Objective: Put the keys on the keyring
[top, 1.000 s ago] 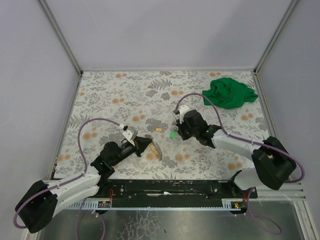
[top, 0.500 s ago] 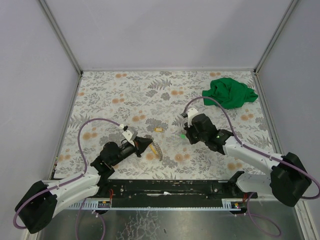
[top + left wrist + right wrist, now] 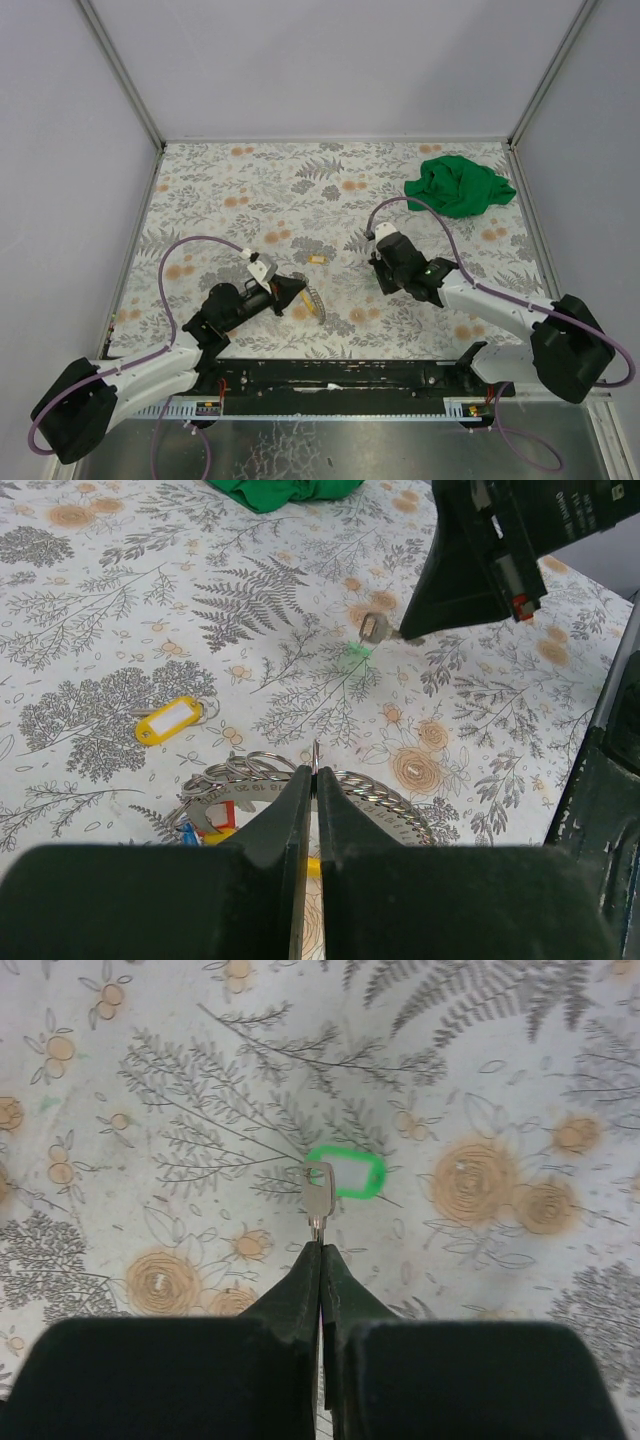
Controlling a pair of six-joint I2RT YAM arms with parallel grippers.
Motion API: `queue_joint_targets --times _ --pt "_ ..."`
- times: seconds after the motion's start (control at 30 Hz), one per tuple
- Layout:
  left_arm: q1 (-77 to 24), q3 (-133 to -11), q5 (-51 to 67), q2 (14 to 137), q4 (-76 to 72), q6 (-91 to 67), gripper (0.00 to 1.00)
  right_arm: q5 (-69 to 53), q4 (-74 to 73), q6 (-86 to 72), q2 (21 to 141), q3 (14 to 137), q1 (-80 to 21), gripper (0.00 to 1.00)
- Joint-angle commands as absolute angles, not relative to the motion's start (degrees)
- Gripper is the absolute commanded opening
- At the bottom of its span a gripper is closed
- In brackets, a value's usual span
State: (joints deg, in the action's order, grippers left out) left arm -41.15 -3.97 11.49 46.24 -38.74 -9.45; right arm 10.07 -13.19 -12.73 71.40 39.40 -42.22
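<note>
My left gripper (image 3: 297, 293) is shut on the keyring (image 3: 313, 301), a silvery metal loop strung with several small rings. In the left wrist view my gripper (image 3: 312, 772) pinches one thin ring of the keyring (image 3: 240, 785); red, blue and yellow tags show beneath it. My right gripper (image 3: 381, 268) is shut on the blade of the green-tagged key (image 3: 318, 1192) and holds it above the table, its green tag (image 3: 352, 1173) hanging at the key's head. This key also shows in the left wrist view (image 3: 375, 628). The yellow-tagged key (image 3: 318, 261) lies on the table between the grippers; it also shows in the left wrist view (image 3: 170, 720).
A crumpled green cloth (image 3: 458, 185) lies at the back right of the floral-patterned table (image 3: 230, 190). Metal rails and grey walls bound the table on the left, right and back. Both arms' purple cables arc above the table.
My right gripper has moved right and a little toward the near edge, carrying the green-tagged key. My left gripper and the keyring have barely moved.
</note>
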Motion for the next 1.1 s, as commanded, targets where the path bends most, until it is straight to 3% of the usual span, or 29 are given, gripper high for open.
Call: queue_joint_targets --times 0.0,0.3,0.63,0.83,1.07 --pt "-40.9 -5.0 12.3 46.6 -42.1 -9.9 0.0 4.9 -7.6 -16.1 74.8 39.7 -44.3 0.0" --pt "-40.9 -5.2 12.7 46.8 -42.0 -9.8 0.0 4.5 -4.6 -17.5 81.2 39.0 -44.3 0.03" --pt "-40.9 -5.6 13.4 48.0 -42.1 -9.6 0.0 6.6 -5.2 -19.7 80.0 37.9 -43.0 0.2" --pt "-40.9 -5.8 13.9 48.3 -42.1 -9.5 0.0 7.1 -6.9 -13.3 76.0 38.8 -43.0 0.29" --pt "-40.9 -6.1 14.6 48.9 -41.9 -9.5 0.0 1.3 -4.8 -7.3 79.4 42.6 -43.0 0.29"
